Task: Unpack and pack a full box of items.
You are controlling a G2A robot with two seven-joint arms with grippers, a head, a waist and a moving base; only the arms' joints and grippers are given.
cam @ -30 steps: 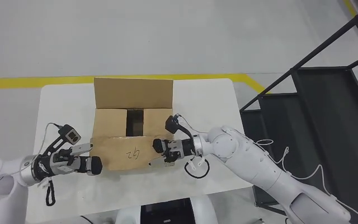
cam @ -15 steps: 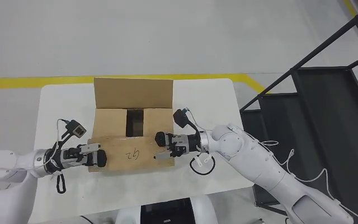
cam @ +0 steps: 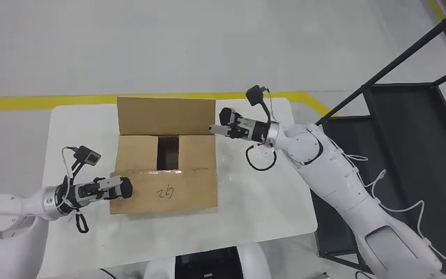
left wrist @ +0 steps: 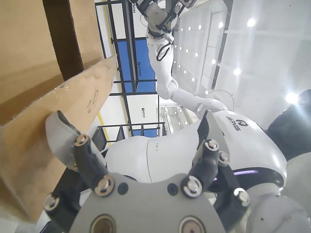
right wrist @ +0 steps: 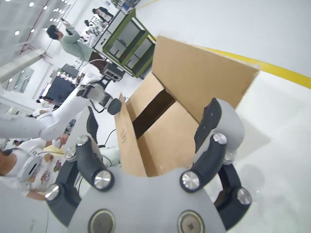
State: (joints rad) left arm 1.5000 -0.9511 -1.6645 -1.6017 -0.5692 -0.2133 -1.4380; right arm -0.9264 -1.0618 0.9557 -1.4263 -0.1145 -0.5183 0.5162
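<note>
Beside the box (cam: 166, 116), the left gripper (cam: 124, 188) gapes.

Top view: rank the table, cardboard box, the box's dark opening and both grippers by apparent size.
1. white table
2. cardboard box
3. dark opening, left gripper and right gripper look roughly alike. The grippers may be nearer the camera, so I won't rank these three.

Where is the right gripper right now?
In the top view, the right gripper sits at the far right corner of the cardboard box, beside its raised back flap.
</note>
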